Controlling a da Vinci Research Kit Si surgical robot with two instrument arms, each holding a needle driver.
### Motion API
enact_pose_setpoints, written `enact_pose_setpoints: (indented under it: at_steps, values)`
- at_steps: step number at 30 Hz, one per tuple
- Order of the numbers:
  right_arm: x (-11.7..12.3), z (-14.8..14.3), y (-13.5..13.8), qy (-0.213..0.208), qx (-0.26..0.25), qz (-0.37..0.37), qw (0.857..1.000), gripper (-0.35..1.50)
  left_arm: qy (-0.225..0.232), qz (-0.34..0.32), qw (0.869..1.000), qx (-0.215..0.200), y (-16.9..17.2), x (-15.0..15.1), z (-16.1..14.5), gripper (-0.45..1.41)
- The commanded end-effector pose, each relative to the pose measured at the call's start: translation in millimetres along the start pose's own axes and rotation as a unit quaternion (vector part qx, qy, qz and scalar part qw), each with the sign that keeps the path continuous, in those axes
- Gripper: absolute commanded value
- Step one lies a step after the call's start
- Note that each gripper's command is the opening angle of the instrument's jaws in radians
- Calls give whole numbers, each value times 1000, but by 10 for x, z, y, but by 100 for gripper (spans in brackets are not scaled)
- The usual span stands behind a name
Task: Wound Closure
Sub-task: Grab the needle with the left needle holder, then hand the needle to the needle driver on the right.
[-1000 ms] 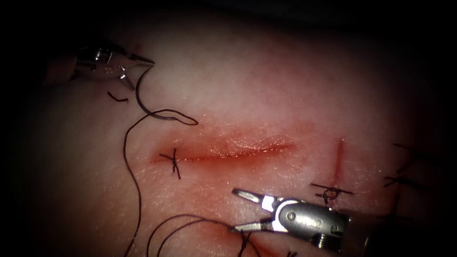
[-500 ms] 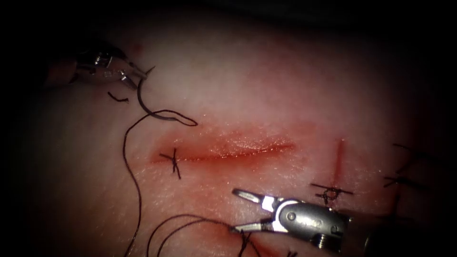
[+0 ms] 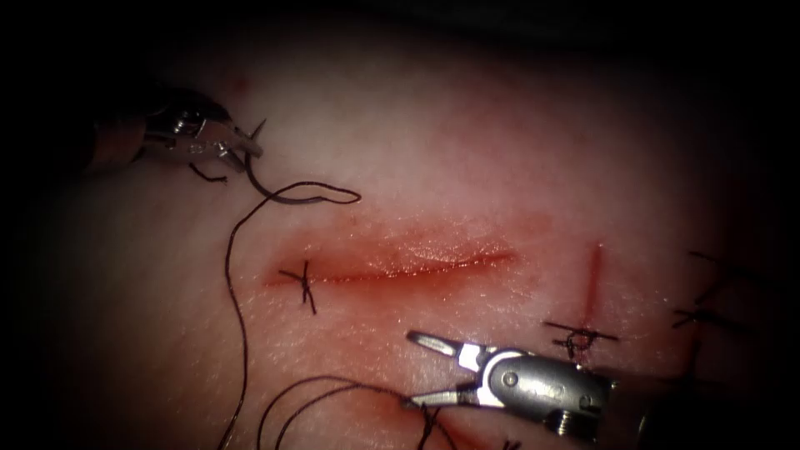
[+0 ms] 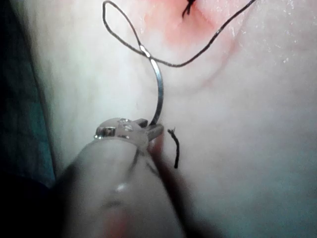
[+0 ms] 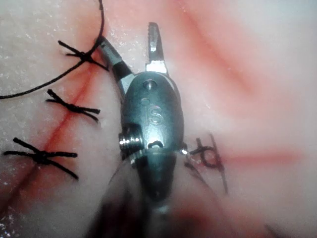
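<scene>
The left tool [image 3: 237,143] has its fingers clamped on the needle [image 3: 265,185] near the pointed end, so the sharp tip [image 3: 260,126] sticks up just past the fingers while the rest of the curve sweeps away from them toward the cut [image 3: 392,268]. The needle lies free above the tissue [image 3: 467,150], not in it; a grip this close to the point leaves most of the curve unsupported, which suggests a hold for carrying, not for driving. From the needle's far end the thread [image 3: 232,275] makes a small loop, then trails down across the tissue left of the cut. A short cut end of thread [image 4: 176,148] lies just beside the fingers (loose, held by nothing). One finished stitch [image 3: 304,283] crosses the cut's left end.

The right tool [image 3: 433,371] rests below the cut with its fingers spread wide and holding nothing, the lower finger [image 3: 429,398] touching or nearly touching the coiled thread there.
</scene>
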Motion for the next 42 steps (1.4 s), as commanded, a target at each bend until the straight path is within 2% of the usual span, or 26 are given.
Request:
enact_pose_setpoints:
  at_steps: [1, 4, 7, 10, 13, 15, 16, 18, 20, 25, 26, 28, 29, 31, 34, 36, 37, 40, 42]
  values:
    - [-5, 9, -3, 1, 1, 0, 1000, 89, 2, -12, 1000, 3, -9, -2, 3, -45]
    - [-4, 8, -3, 1, 1, 0, 1000, 89, -11, -37, 999, 4, -11, -2, 3, -45]
    - [-2, 7, -1, 1, 1, 2, 1000, 84, -47, -87, 995, 20, -15, -5, -1, -45]
    - [4, 4, -1, 1, 3, 8, 1000, 83, -98, -146, 980, 93, -20, -8, -9, -45]
    - [16, 0, -3, -1, -11, 22, 1000, 81, -132, -191, 955, 186, -21, -4, -17, -45]
    - [29, -4, -3, 4, -25, 50, 998, 69, -156, -204, 939, 227, -21, 2, -22, -45]
    - [37, -5, -3, 8, -31, 63, 997, 68, -160, -204, 936, 239, -22, 5, -24, -45]
    - [55, -7, -3, 15, -49, 91, 995, 73, -167, -212, 930, 250, -24, 13, -30, -45]
    - [75, -8, -2, 19, -64, 105, 992, 76, -169, -218, 929, 247, -29, 21, -35, -45]
    - [112, -8, 0, 42, -89, 146, 984, 74, -180, -233, 922, 252, -33, 50, -46, -45]
    - [125, -7, -1, 51, -96, 172, 979, 56, -187, -242, 916, 261, -32, 64, -48, -45]
    - [135, -5, -1, 53, -105, 187, 975, 37, -197, -249, 910, 268, -30, 79, -51, -45]
    - [142, -4, 0, 53, -111, 199, 972, 17, -201, -252, 907, 271, -29, 86, -53, -45]
    - [153, -1, 2, 61, -124, 212, 967, 17, -209, -264, 899, 281, -26, 101, -58, -45]
    - [172, 1, 8, 85, -144, 232, 958, 27, -224, -264, 891, 292, -22, 119, -67, -45]
    - [186, 5, 13, 94, -155, 246, 952, 39, -235, -262, 886, 303, -19, 129, -72, -45]
    - [197, 11, 18, 97, -163, 256, 948, 63, -245, -261, 879, 315, -15, 137, -75, -45]
    - [212, 26, 24, 99, -173, 268, 943, 79, -262, -255, 869, 333, -10, 146, -80, -45]
    - [217, 38, 27, 103, -179, 276, 939, 79, -270, -251, 866, 338, -7, 152, -81, -45]
